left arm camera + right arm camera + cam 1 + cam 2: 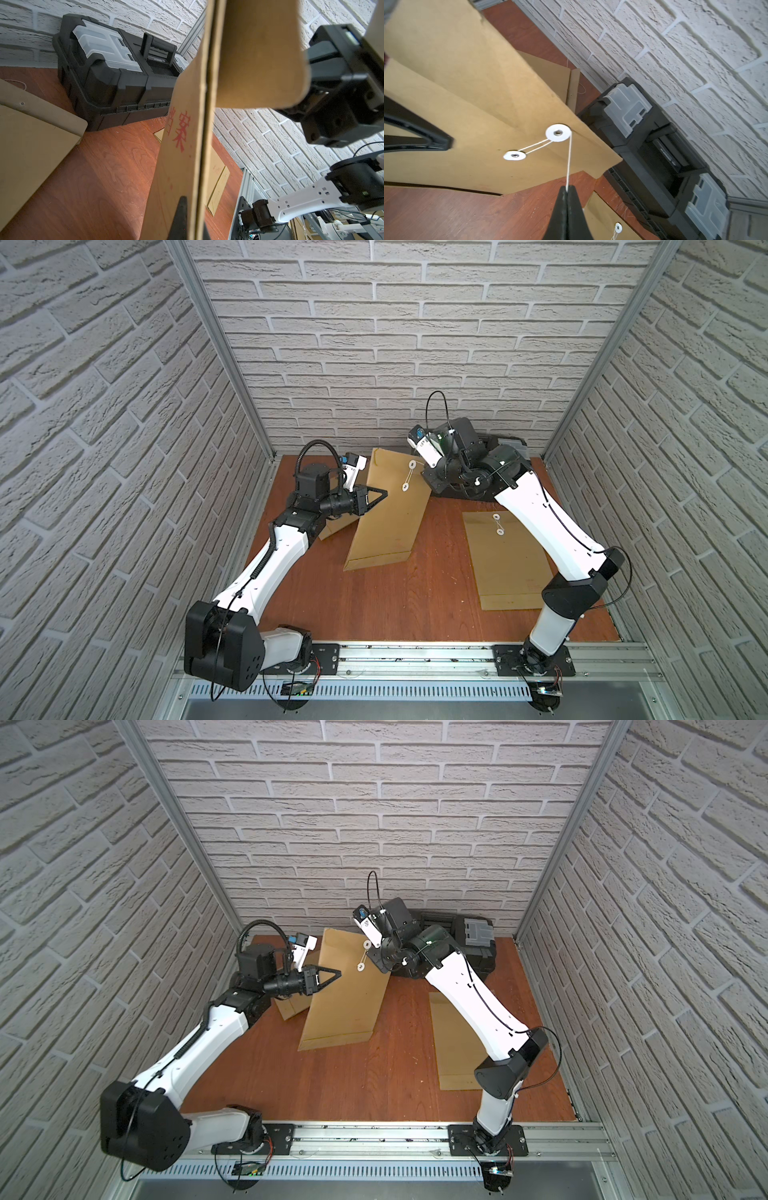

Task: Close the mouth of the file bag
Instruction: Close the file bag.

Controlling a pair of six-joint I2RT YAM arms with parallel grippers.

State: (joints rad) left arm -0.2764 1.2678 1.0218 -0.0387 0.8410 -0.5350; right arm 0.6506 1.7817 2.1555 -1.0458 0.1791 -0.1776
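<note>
Paper file bag (395, 522), thin white string (569, 162)

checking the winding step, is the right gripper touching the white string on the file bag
Touching. The right wrist view shows the string running taut from a white disc on the file bag into the shut right gripper.

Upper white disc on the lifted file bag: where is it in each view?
In both top views: upper white disc above centre.
Left wrist: not in it; shows the file bag, printed side.
Right wrist: upper white disc at centre, string leading to the right gripper.
Shared landmark: black toolbox.
</note>
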